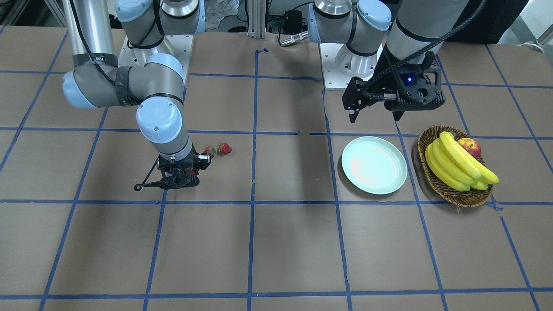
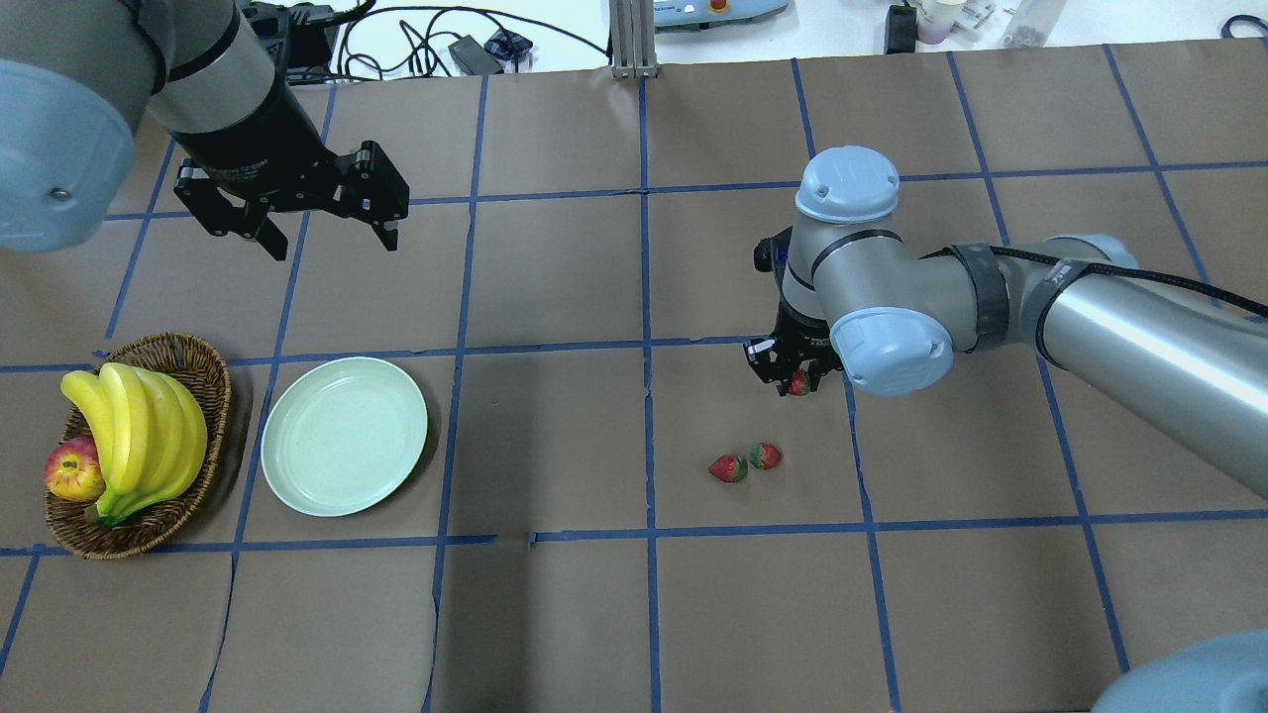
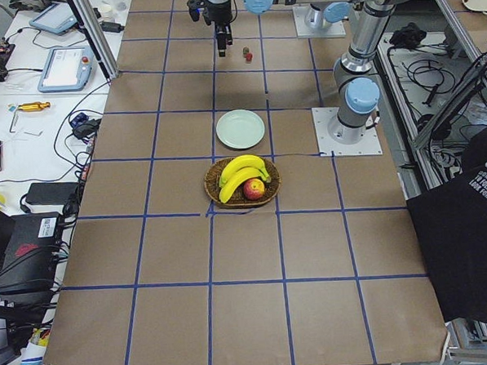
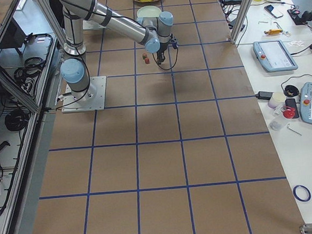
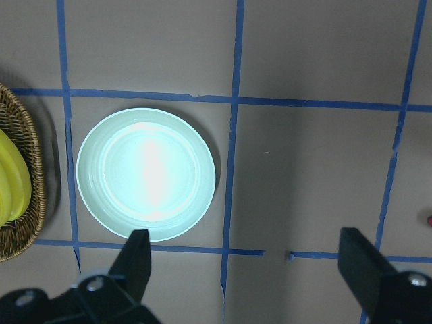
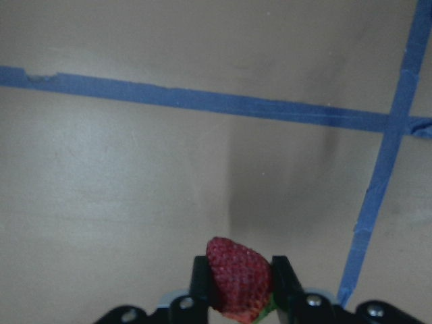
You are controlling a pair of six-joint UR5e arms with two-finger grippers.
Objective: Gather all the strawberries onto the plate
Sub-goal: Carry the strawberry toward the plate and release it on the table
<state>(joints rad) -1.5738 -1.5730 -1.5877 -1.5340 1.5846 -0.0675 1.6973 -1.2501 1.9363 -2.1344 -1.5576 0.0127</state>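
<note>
Held berry [image 6: 237, 273]: pinched in right claw [image 2: 790, 368], low over table, well apart from plate [image 2: 345, 436].
Loose berries [image 2: 728, 467] [image 2: 765, 456]: two, side by side, also well apart from plate.
Left claw [image 2: 331, 243]: spread wide, empty, hovering near plate.
Risk: long carry to plate; tip-only pinch could slip, or a high drop could bounce the berry off the glossy rim.

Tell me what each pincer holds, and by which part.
Right pincer: one strawberry, pinched across its sides, leafy end toward the pincer. Left pincer: open, holding nothing.
</note>
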